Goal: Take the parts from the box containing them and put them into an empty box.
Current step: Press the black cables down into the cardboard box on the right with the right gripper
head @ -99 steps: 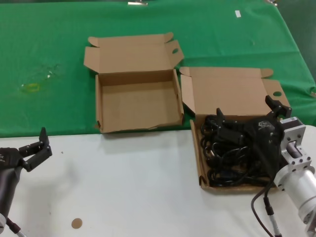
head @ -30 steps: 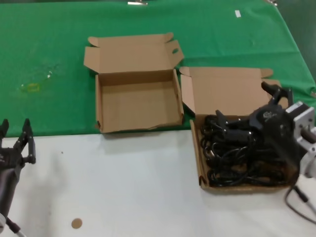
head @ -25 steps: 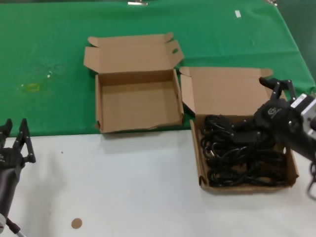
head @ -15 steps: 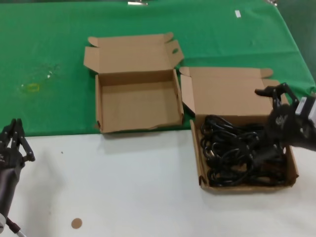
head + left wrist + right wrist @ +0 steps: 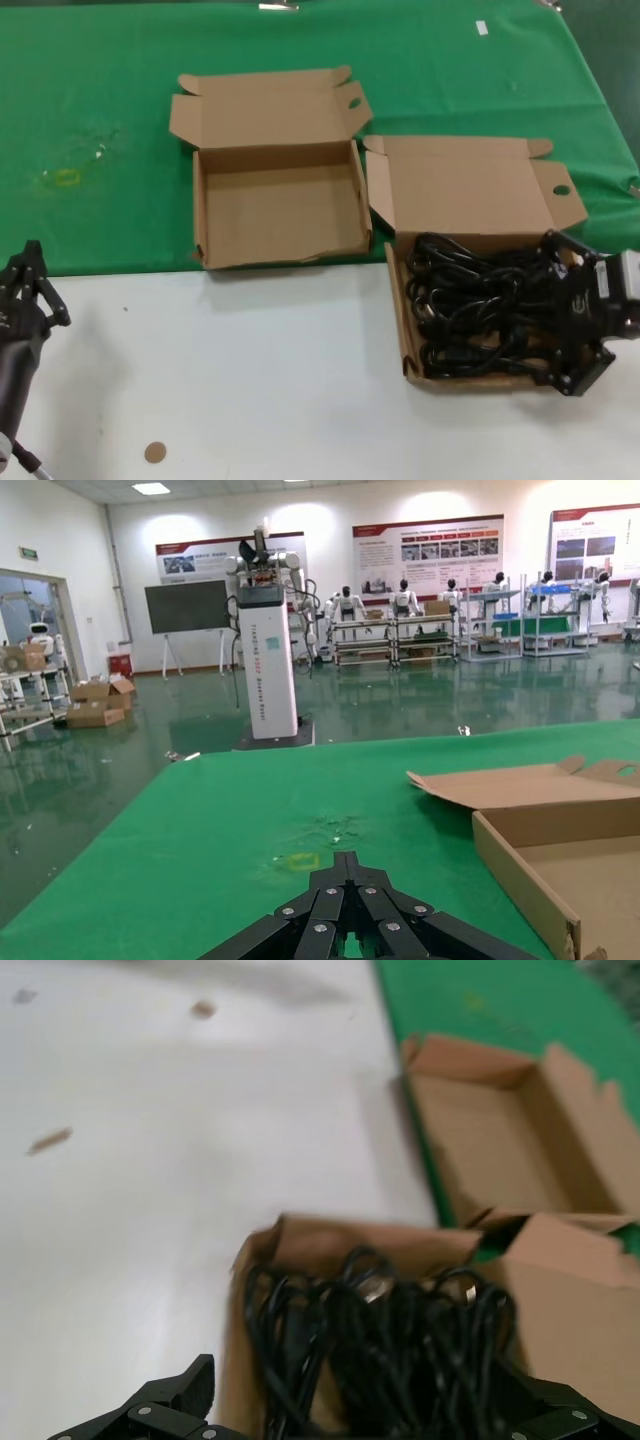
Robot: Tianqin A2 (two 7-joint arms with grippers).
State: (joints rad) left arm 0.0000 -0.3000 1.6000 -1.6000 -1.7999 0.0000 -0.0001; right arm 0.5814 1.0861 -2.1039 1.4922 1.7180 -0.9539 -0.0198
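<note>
The black coiled cables (image 5: 470, 310) fill the squarish box (image 5: 398, 310) at right, whose lid flap has a round hole. The empty wide box (image 5: 280, 215) with an oval flap hole stands to its left on the green cloth. My right gripper (image 5: 562, 312) is open wide at the right end of the cable box, its fingers spread over the cables. In the right wrist view its gripper (image 5: 375, 1400) straddles the cables (image 5: 390, 1350), holding nothing, and the empty box (image 5: 500, 1140) lies beyond. My left gripper (image 5: 32, 262) is shut and empty at the table's left edge, fingertips (image 5: 347, 860) together.
The boxes sit where the green cloth (image 5: 100, 120) meets the white table (image 5: 250, 380). A small brown disc (image 5: 154, 452) lies on the white surface at front left. The cable box's lid (image 5: 470, 185) stands open behind it.
My right gripper has swung from above the cables' middle to the box's right end, lower and turned, still open. My left gripper has shut.
</note>
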